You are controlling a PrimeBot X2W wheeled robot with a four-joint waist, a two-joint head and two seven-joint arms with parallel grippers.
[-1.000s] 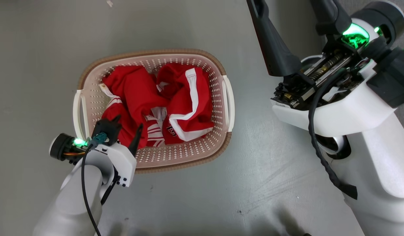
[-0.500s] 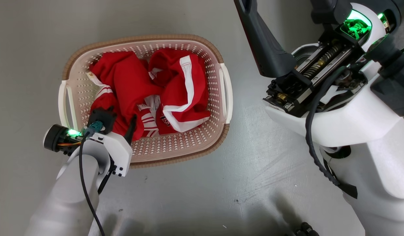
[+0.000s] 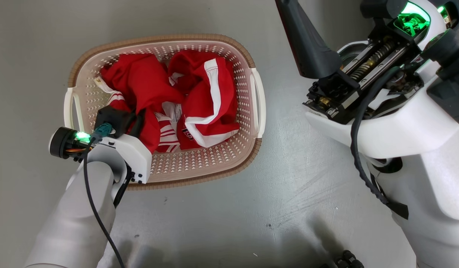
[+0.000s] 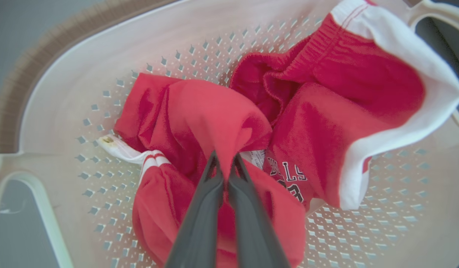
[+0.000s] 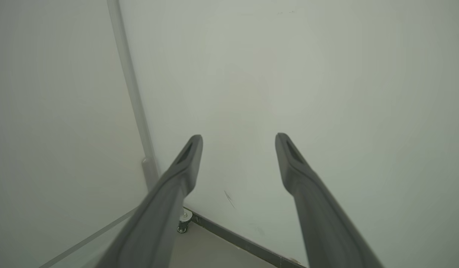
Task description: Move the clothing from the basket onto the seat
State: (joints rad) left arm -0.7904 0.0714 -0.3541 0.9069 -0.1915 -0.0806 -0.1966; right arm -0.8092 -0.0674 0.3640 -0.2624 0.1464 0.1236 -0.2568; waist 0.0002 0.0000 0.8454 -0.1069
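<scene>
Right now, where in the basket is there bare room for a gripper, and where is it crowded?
Bare: the basket bottom between clothes and near wall, plus a strip by the right handle. Crowded: the centre, where the left gripper pinches a fold.

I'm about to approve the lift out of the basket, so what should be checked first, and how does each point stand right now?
1. Left gripper shut on a fold of the clothing: ok.
2. Grip deep enough to hold through a lift: cannot tell.
3. That fold free of the white-trimmed garment beside it: cannot tell; they touch.
4. Basket standing flat on the floor: ok.
5. Right gripper open, holding nothing, pointing at a wall: ok.
6. Route to the seat: cannot tell.
</scene>
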